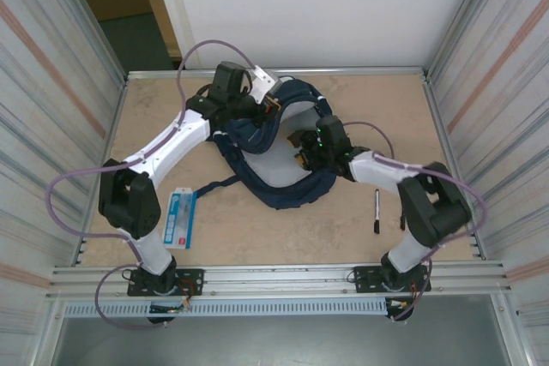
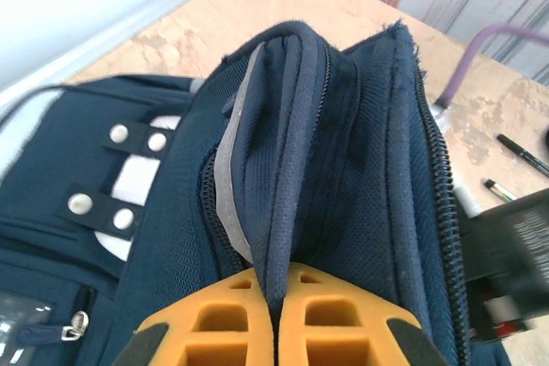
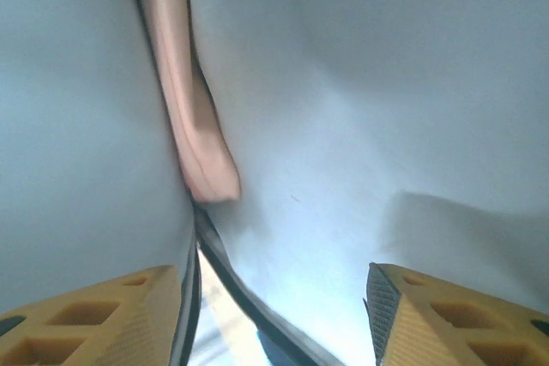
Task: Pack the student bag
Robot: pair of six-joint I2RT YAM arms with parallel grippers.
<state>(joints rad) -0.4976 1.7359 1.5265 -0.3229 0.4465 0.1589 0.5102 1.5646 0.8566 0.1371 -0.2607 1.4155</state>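
The student bag (image 1: 274, 179), a navy-blue backpack, lies in the middle of the table with its mouth held up. My left gripper (image 1: 260, 105) is shut on a fold of the bag's rim (image 2: 283, 169), and navy fabric is pinched between its orange fingers (image 2: 214, 327). My right gripper (image 1: 309, 148) reaches into the bag's opening. In the right wrist view it (image 3: 274, 315) stands open inside the pale lining (image 3: 360, 109). A pink soft item (image 3: 196, 130) rests against that lining ahead of the left finger. A dark seam edge (image 3: 249, 306) crosses between the fingers.
A black pen (image 1: 376, 212) lies on the table to the right of the bag, also seen as the pen (image 2: 523, 153) beside a second small marker (image 2: 499, 189). A blue-and-white flat box (image 1: 180, 218) lies near the left arm. Corrugated walls (image 1: 51, 83) close in both sides.
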